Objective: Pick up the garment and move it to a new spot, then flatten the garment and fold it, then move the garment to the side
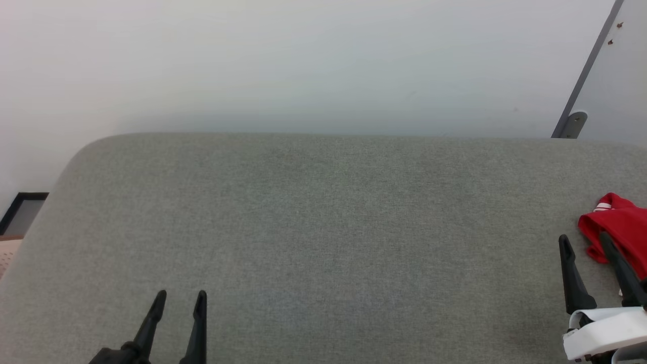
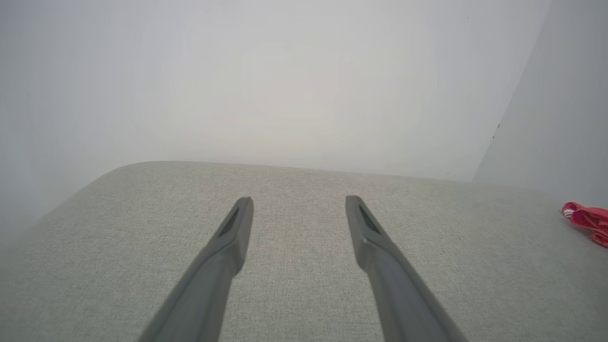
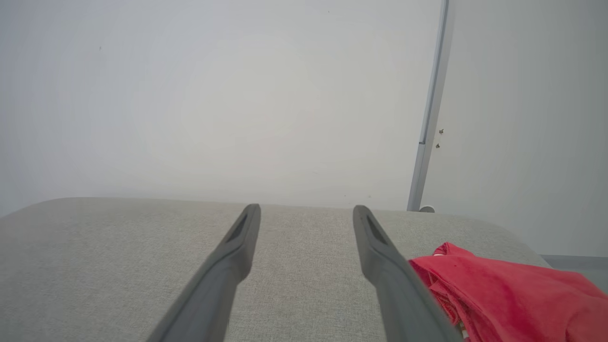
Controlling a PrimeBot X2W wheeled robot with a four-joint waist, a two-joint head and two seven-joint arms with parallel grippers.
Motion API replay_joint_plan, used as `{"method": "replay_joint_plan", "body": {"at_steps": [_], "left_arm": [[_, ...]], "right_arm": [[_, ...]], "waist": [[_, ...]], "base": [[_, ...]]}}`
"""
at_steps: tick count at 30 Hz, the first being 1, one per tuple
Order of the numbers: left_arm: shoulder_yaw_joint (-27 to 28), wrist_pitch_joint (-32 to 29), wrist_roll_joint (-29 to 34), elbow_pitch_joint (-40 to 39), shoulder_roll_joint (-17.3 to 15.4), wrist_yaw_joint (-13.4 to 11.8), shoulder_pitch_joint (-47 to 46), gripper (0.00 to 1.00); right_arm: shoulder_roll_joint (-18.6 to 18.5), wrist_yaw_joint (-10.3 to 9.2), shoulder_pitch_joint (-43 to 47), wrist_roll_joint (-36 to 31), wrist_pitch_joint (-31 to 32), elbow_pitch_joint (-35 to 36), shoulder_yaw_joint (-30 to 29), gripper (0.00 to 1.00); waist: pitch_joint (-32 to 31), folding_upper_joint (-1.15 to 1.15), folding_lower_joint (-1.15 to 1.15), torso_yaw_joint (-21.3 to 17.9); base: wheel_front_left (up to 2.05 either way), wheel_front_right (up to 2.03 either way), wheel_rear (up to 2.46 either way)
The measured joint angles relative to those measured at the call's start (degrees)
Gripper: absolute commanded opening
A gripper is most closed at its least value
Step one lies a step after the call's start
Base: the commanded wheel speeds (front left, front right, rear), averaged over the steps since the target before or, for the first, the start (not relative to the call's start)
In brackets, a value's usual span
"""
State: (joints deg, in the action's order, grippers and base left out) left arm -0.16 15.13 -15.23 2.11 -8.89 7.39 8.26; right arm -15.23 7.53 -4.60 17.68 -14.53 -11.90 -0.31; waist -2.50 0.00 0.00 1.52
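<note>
Head view, read left to right. Your left gripper [image 1: 182,293] sits at the near left over bare cushion, with both dark fingers spread and holding nothing. The cushion [image 1: 323,212] is a broad pad with rounded corners, covered in matte, finely grained grey-green woven cloth. Your right gripper [image 1: 583,237] stands at the near right on a white wrist housing, fingers likewise spread and empty. The garment [image 1: 624,222] lies at the cushion's right edge. It is a crumpled red heap with white-striped trim at its far end, and part of it runs out of frame.

Governing relation: the heap lies to the right of the right gripper and slightly farther away. Its edge is just beside the outer finger; contact cannot be confirmed. In the right wrist view the red cloth spreads from that finger away to the right, so its long axis appears to run left to right, though its full extent is cut off. The left gripper is well apart from it, across the cushion.

Judgement: the right arm is nearer and suits the pick. The cloth looks thin, soft and limp, so expect it to drape and trail.
</note>
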Motion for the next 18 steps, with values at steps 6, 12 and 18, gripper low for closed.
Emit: {"method": "replay_joint_plan", "body": {"at_steps": [6, 12, 18], "left_arm": [[0.1, 0.0, 0.0, -0.3, 0.0, 0.0, -0.1, 1.00], [0.1, 0.0, 0.0, -0.4, 0.2, 0.0, -0.1, 1.00], [0.4, 0.0, 0.4, -0.7, 0.6, 0.0, -0.1, 1.00]], "right_arm": [[0.5, 0.00, 0.5, -0.1, 0.5, 1.1, -0.2, 1.00], [0.6, 0.00, 0.5, -0.1, 0.9, 1.3, -0.2, 1.00], [0.6, 0.00, 0.5, 0.0, 0.9, 1.5, 0.1, 1.00]], "waist": [[0.4, 0.00, 0.00, 0.1], [0.6, 0.00, 0.00, 0.0], [0.9, 0.00, 0.00, -0.1]], "base": [[0.00, 0.00, 0.00], [0.00, 0.00, 0.00], [0.00, 0.00, 0.00]]}}
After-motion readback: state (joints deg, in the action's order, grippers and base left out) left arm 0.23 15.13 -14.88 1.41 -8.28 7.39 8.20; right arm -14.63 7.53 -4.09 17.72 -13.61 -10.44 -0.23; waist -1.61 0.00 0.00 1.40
